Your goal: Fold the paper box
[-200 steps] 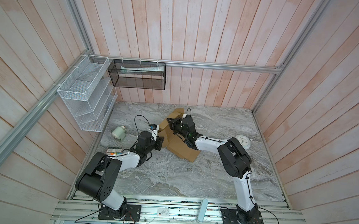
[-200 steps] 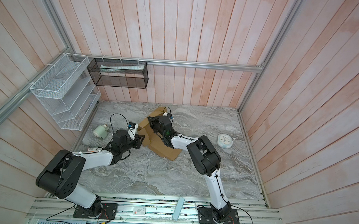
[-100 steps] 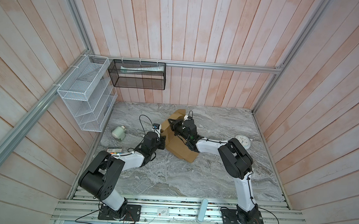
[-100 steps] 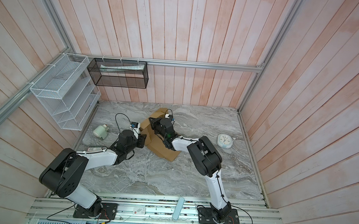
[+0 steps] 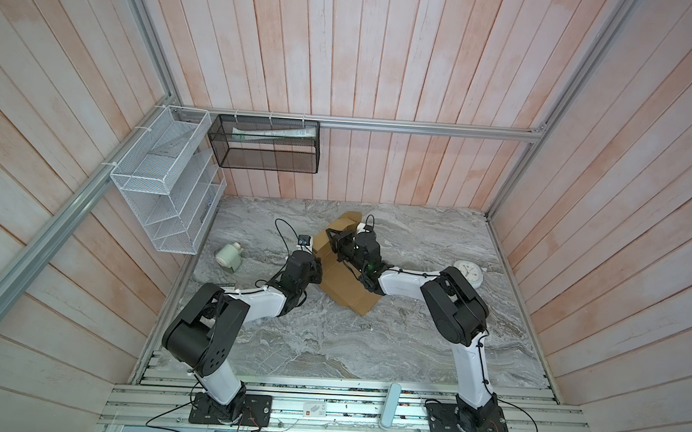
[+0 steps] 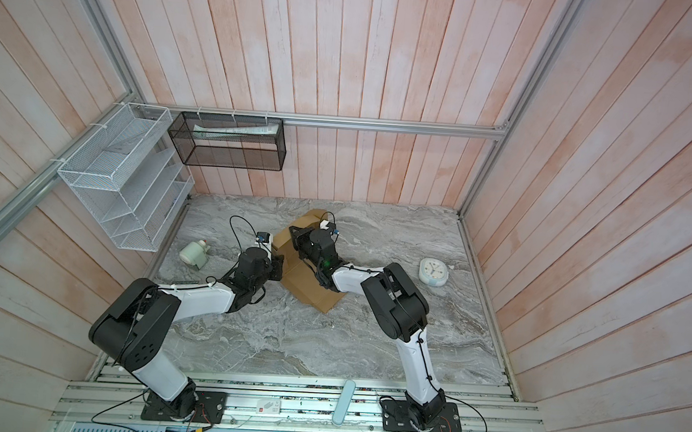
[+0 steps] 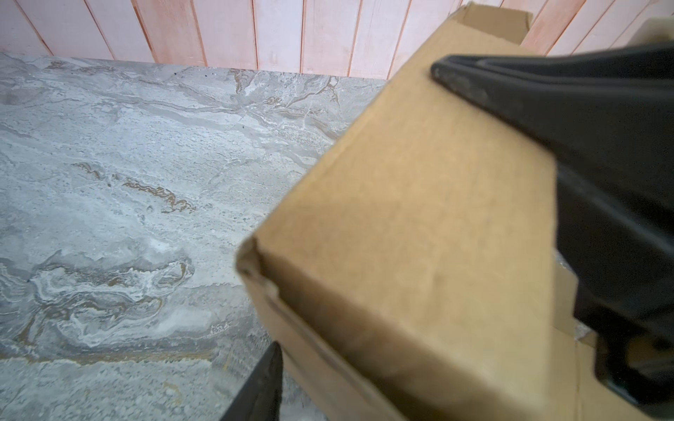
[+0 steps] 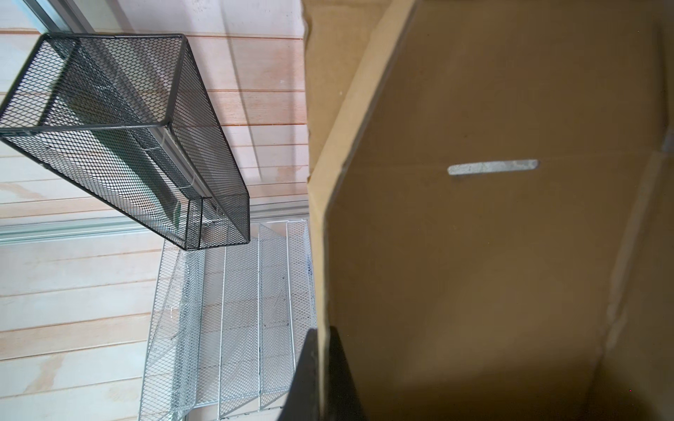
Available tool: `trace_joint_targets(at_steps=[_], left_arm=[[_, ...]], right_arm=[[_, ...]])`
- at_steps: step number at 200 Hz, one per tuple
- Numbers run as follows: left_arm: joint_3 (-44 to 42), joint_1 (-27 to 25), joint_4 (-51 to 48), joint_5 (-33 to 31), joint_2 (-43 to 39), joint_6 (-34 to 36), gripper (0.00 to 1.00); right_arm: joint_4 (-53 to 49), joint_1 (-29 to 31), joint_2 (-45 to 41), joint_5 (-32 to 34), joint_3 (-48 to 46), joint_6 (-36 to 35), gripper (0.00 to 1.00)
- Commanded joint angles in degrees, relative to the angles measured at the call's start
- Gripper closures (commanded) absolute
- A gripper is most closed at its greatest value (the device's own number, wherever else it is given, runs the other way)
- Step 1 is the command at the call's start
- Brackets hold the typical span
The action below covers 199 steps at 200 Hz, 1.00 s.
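1. The paper box [image 5: 343, 285] [image 6: 310, 291] lies toward the back middle of the marble tabletop [image 5: 327, 341], between the two arms. It is partly folded, with one panel flat on the stone and other flaps standing up.
2. The right claw [image 5: 334, 241] reaches over the box from the right and is pressed together on the edge of a raised flap. In the right wrist view its black fingers [image 8: 304, 386] sit on either side of that thin cardboard edge. A narrow slit [image 8: 492, 167] shows in the panel [image 8: 492, 273] beyond.
3. The left claw [image 5: 317, 274] is at the box's left side, low down. In the left wrist view one finger [image 7: 262, 386] stands just beside a blurred corner of the box [image 7: 419, 237]. The other finger cannot be made out for certain, but this claw is partly open.
4. A pale bottle [image 5: 229, 255] lies on its side near the left edge, well apart from the box.
5. A round white clock [image 5: 469, 271] rests near the right edge.
6. A white wire rack [image 5: 167, 179] and a black mesh basket [image 5: 265, 149] hang on the walls.
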Motion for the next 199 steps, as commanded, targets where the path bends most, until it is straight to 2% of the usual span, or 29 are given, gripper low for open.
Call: trace_joint_targets(at_steps=[1, 36, 61, 91, 122, 163, 199], left_arm=[[2.99, 0.29, 0.55, -3.47, 1.43, -1.58, 0.56], [4.04, 0.12, -0.06, -5.21, 2.33, -2.66, 0.60], [4.09, 0.11, -0.24, -6.00, 2.62, -3.34, 0.68], [3.68, 0.02, 0.11, -6.62, 2.19, -2.93, 0.71], [2.99, 0.02, 0.05, -7.76, 1.67, -2.12, 0.75], [2.07, 0.02, 0.39, -7.51, 1.06, -1.79, 0.78], [0.84, 0.00, 0.95, -7.59, 0.17, -0.74, 0.81]], right_arm=[[-4.67, 1.46, -0.75, -3.07, -2.14, 1.41, 1.00], [-4.92, 1.51, -0.74, -3.33, -2.25, 1.69, 1.00], [-4.67, 1.55, -0.65, -3.67, -2.52, 1.92, 1.00], [-3.69, 1.55, -0.72, -3.75, -2.89, 2.30, 1.00], [-3.48, 1.55, -1.50, -3.39, -3.57, 1.78, 0.92], [-3.05, 1.38, -4.56, -1.76, -6.68, -0.63, 0.74], [-1.29, 1.29, -6.75, -1.74, -9.28, -2.29, 0.63]])
